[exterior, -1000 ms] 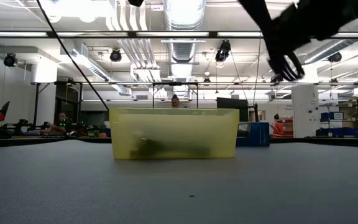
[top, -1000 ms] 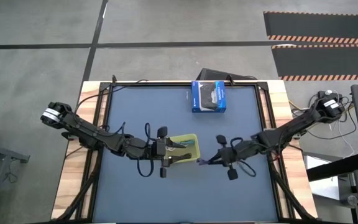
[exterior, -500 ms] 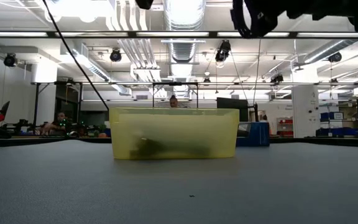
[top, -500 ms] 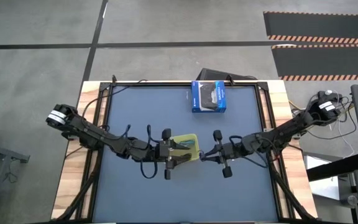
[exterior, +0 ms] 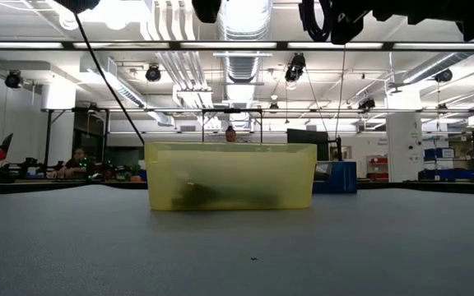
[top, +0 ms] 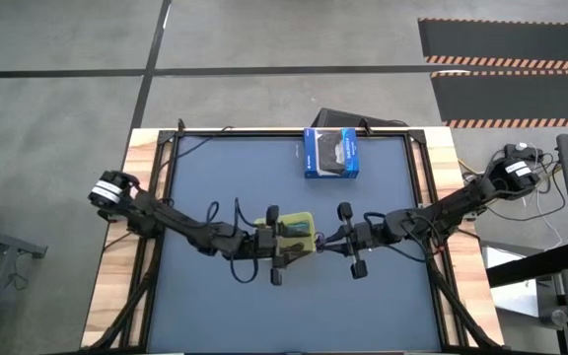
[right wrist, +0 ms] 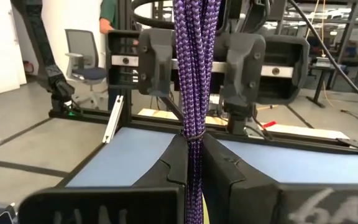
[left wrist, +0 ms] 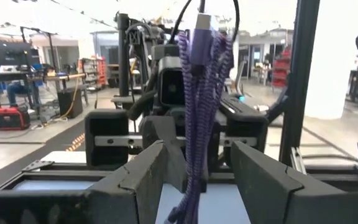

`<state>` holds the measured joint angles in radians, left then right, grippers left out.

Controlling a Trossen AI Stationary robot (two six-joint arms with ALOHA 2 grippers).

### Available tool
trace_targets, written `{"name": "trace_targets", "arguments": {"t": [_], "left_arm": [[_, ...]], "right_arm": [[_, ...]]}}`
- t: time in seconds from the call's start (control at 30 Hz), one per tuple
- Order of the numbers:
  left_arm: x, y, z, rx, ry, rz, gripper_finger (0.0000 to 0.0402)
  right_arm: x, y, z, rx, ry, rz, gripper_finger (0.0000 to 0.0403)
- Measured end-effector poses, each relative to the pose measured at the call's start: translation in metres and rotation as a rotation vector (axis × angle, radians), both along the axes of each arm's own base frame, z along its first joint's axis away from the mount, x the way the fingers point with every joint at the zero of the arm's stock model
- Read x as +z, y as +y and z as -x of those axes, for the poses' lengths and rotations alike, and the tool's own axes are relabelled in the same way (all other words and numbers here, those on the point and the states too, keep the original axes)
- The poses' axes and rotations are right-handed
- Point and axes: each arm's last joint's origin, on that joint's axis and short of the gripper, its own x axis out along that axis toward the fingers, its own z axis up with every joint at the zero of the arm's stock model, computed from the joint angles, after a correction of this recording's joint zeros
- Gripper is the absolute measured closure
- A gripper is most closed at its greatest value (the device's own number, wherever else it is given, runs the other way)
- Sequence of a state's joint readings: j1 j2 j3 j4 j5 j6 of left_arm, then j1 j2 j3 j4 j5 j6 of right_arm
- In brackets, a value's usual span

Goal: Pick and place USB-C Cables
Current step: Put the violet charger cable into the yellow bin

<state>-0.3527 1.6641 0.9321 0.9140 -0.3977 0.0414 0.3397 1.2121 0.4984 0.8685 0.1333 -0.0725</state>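
My right gripper (top: 322,244) (right wrist: 192,147) is shut on the purple USB-C cable bundle (right wrist: 190,68), high above the table just right of the yellow bin (top: 302,219) (exterior: 230,175). My left gripper (top: 302,241) (left wrist: 197,168) is open over the bin and faces the right gripper. Its fingers stand on either side of the purple cable (left wrist: 201,93); I cannot tell whether they touch it. A teal cable and a dark cable lie on the bin's floor. My right gripper pinches the purple bundle's lower part (right wrist: 193,127), by a thin tie, between its two fingers. The fingers come level from the table's right and lie across the bundle. The bundle is lifted clear, rising above the fingers, with a connector (left wrist: 202,25) at its upper end.
A blue-and-black retail box (top: 330,153) lies at the table's far edge. The blue mat (top: 215,177) is bare on the left, right and near sides of the bin. People and equipment show in the room behind the table.
My right gripper has carried the purple cable up and toward the table's left, to the bin's right side. My left gripper has moved toward the table's right, over the bin, up to the cable. The bin has stayed in place.
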Motion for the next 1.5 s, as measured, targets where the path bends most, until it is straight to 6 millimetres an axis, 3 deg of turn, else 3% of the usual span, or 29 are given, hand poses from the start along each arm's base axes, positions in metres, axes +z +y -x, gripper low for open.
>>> {"name": "trace_targets", "arguments": {"t": [0.77, 0.93, 1.23, 1.5], "left_arm": [[-0.015, -0.006, -0.037, -0.004, -0.069, 0.023, 0.0236], [-0.016, -0.006, -0.037, -0.002, -0.066, 0.021, 0.027], [-0.018, -0.003, -0.037, 0.006, -0.062, 0.019, 0.0378], [-0.018, -0.003, -0.037, 0.007, -0.061, 0.02, 0.0379]], "right_arm": [[0.0, -0.001, 0.0, -0.026, -0.002, 0.016, 0.039], [0.0, -0.001, 0.0, -0.026, -0.002, 0.017, 0.039], [-0.001, -0.001, 0.0, -0.021, -0.001, 0.023, 0.0386], [-0.001, -0.001, 0.0, -0.024, -0.001, 0.02, 0.035]]}}
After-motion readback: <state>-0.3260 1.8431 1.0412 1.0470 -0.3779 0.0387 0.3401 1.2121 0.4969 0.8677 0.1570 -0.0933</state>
